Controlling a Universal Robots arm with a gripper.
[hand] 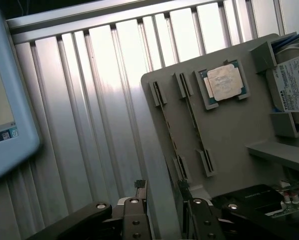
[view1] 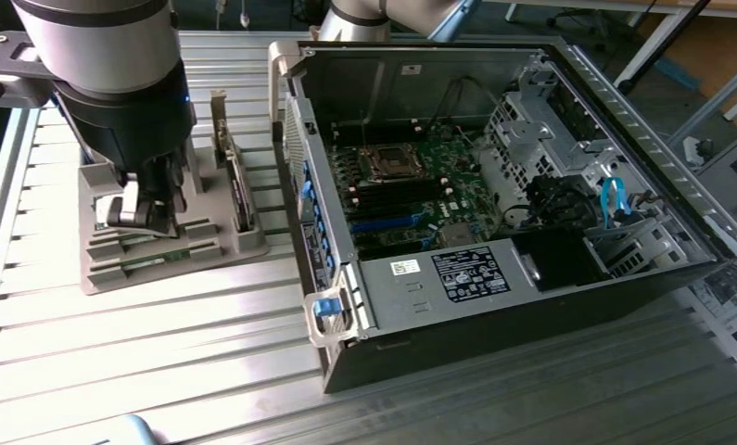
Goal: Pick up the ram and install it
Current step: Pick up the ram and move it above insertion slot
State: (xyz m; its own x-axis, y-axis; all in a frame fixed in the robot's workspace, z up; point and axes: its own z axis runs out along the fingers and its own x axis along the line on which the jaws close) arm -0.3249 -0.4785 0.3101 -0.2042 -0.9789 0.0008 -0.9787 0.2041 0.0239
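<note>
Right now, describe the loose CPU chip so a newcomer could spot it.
Find the grey parts tray on the slatted metal table. In its square recess lies the CPU chip, beside the labelled hard drive; it alone is small, square and silver-topped.

Bare table slats (view1: 158, 343) leave open room beside the grey holder (view1: 183, 255), camera side in the exterior view. On the holder, upright card (view1: 223, 134) & hard drive (hand: 294, 82) stand close by the open-jawed gripper (hand: 161, 187). PC case (view1: 467, 362) lies side-off, motherboard (view1: 430, 176) reachable from above; case wall (view1: 297, 158), drive cage (view1: 535, 139) & cables (view1: 612, 204) hem it in.
</note>
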